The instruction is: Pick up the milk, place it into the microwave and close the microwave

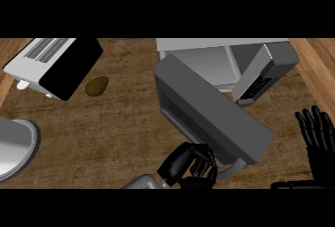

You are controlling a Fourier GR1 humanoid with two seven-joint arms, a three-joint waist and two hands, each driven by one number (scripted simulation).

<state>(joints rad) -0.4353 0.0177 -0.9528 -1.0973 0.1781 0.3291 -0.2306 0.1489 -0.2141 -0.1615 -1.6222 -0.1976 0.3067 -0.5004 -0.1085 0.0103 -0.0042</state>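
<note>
The microwave (226, 57) stands at the back right of the wooden counter. Its dark grey door (209, 113) is swung partway out towards me and hides most of the cavity. No milk shows anywhere in the head view. My left hand (188, 166) is at the door's near lower corner with its fingers curled. It rests against the door's edge, right beside the grey door handle (232, 169). My right hand (317, 135) rests open at the right edge, fingers up, apart from the door.
A white and black toaster-like appliance (56, 64) lies at the back left, with a small brown-green oval item (97, 86) next to it. A round steel vessel (14, 148) sits at the left edge. Bare counter (104, 133) lies between these and the door.
</note>
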